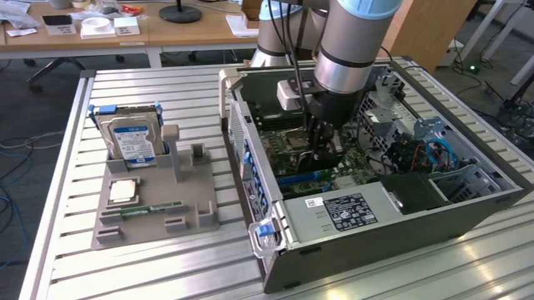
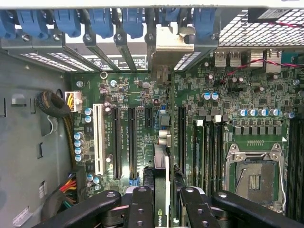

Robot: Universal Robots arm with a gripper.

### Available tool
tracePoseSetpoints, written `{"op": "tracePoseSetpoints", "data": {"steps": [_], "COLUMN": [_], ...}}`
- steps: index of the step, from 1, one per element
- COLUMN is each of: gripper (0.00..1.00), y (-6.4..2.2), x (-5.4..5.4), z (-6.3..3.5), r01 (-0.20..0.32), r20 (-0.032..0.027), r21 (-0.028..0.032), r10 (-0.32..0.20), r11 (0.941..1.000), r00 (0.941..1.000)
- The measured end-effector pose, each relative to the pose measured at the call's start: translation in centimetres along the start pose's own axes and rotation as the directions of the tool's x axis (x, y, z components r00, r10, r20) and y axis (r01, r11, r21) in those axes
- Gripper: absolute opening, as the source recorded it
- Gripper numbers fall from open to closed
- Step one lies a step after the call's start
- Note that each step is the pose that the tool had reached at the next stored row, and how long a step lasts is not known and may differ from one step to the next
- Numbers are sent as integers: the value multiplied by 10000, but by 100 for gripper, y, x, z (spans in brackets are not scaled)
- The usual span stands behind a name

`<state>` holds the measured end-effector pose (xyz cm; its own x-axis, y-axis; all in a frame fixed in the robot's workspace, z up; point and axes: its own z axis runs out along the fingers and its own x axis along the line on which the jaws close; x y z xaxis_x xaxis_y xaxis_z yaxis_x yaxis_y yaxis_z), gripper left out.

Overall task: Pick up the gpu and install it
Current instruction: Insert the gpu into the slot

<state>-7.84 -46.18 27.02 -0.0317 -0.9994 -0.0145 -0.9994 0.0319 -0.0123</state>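
Observation:
My gripper [image 2: 166, 195] is down inside the open computer case [image 1: 376, 212], over the green motherboard [image 2: 142, 95]. It is shut on the gpu [image 2: 161, 190], which I see edge-on as a narrow strip between the two black fingers [image 2: 141, 204]. The card's silver bracket [image 2: 173, 40] reaches the rear slot openings under the blue latches. Whether the card's edge sits in a black expansion slot [image 2: 182, 137] I cannot tell. In the exterior view the gripper [image 1: 321, 150] hangs low in the middle of the case, and the card's black side shows below it.
A grey holder tray [image 1: 192, 219] at the exterior view's left carries a hard drive [image 1: 134, 140], a processor chip [image 1: 124, 190] and a green memory stick [image 1: 146, 209]. Inside the case are the power supply [image 1: 351, 209], cables [image 1: 434, 153] and the open processor socket [image 2: 254, 178].

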Motion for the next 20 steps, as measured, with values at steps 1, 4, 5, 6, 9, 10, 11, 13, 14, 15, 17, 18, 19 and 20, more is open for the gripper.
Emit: {"op": "tracePoseSetpoints", "data": {"steps": [1,4,5,6,9,10,11,13,14,15,17,18,19,20], "gripper": [26,26,26,26,26,26,26,26,26,26,26,26,26,26], "y": [4,11,13,15,21,24,26,32,35,37,42,43,43,44], "x": [0,0,0,0,1,1,1,1,1,1,1,1,1,2], "z": [0,0,0,0,1,1,1,1,1,1,1,1,1,2], "r01": [1,3,3,2,2,2,2,1,1,2,2,3,4,3], "r20": [0,0,1,1,0,0,0,0,0,0,0,1,1,-1], "r21": [0,1,0,0,0,0,0,0,0,0,1,0,1,0], "r10": [-1,-3,-3,-2,-2,-2,-2,-1,-1,-2,-2,-3,-4,-3], "r11": [10000,10000,10000,10000,10000,10000,10000,10000,10000,10000,10000,10000,10000,10000], "r00": [10000,10000,10000,10000,10000,10000,10000,10000,10000,10000,10000,10000,10000,10000]}}
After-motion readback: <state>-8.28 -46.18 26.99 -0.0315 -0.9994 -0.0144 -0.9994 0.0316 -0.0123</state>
